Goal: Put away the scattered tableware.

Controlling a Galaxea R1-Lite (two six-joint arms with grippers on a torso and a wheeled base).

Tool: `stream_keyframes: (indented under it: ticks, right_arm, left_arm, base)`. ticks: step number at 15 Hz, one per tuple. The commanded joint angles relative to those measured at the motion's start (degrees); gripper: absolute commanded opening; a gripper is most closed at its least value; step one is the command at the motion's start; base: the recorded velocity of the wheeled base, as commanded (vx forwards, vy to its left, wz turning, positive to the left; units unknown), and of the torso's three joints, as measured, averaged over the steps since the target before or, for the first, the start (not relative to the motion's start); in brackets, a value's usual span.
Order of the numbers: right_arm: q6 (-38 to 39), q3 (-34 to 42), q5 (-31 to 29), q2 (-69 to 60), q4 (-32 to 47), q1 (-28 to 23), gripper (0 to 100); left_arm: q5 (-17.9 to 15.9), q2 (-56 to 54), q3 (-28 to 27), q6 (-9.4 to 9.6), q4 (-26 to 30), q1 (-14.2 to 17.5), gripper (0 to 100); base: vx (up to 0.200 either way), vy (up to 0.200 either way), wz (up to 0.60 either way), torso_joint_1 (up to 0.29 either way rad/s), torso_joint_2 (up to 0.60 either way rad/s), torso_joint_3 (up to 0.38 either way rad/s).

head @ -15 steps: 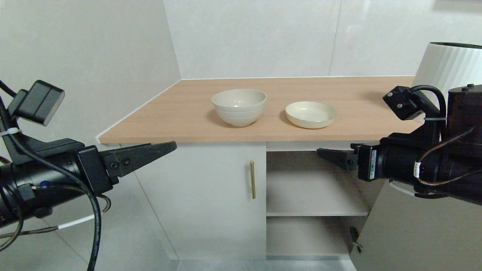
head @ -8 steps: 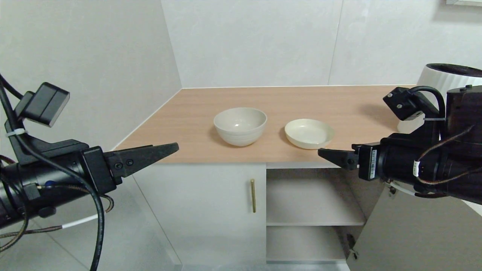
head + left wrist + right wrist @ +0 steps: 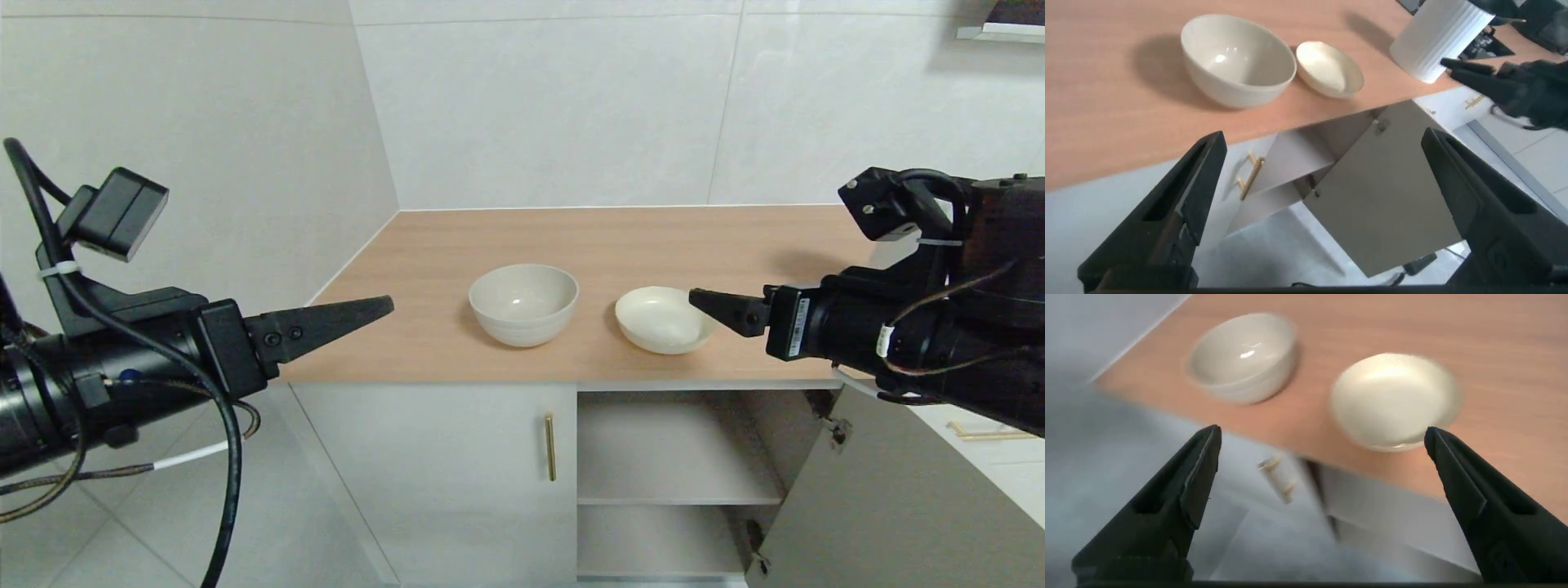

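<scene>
Head view: left gripper (image 3: 359,314) hovers off the left near corner of the counter (image 3: 620,233), holding nothing; right gripper (image 3: 709,302) hangs near-right of one shallow dish (image 3: 657,322), apart from it. One deep bowl (image 3: 522,304) sits just left of the dish. A white label (image 3: 796,327) on the right arm is unreadable. Left wrist view: its fingers (image 3: 1180,216) are spread wide, empty. Right wrist view: its fingers (image 3: 1180,502) are spread wide, empty, with bowl and dish ahead.

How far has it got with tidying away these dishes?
Barely started. The cabinet door hangs open, showing its shelves. The left tool and right tool are open, holding nothing; the right one points toward the shallow dish. That dish and the bowl sit on the counter, both yet to be stored.
</scene>
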Motion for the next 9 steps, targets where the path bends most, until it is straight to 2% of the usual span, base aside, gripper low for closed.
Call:
stream_keyframes:
  ticks: [1, 3, 5, 7, 9]
  right_arm:
    - [-0.08, -3.46, -2.17, 5.07, -0.20, -1.00, 100]
    - [0.18, -7.41, -6.48, 8.32, 4.72, -2.05, 100]
    - [3.35, -9.87, -6.74, 8.93, 6.21, -2.67, 100]
    - [5.90, -12.42, -7.53, 10.25, 8.15, -4.51, 100]
    - [7.48, -13.48, -7.97, 10.96, 8.67, -5.13, 100]
  left_arm:
    - [-0.39, 3.13, -3.35, -0.03, 0.54, 0.12, 100]
    - [-0.56, 6.38, -6.86, -0.03, 1.59, 0.12, 100]
    - [-0.56, 11.21, -11.96, -0.03, 4.23, -0.23, 100]
    - [0.31, 16.58, -19.87, -0.03, 13.37, -2.25, 100]
    - [2.78, 19.48, -23.12, -0.12, 20.14, -3.39, 100]
  base:
    - [0.000, 0.000, 0.00, 0.000, 0.00, 0.000]
    - [0.000, 0.000, 0.00, 0.000, 0.00, 0.000]
    - [0.000, 0.000, 0.00, 0.000, 0.00, 0.000]
    - [0.000, 0.000, 0.00, 0.000, 0.00, 0.000]
    - [0.000, 0.000, 0.00, 0.000, 0.00, 0.000]
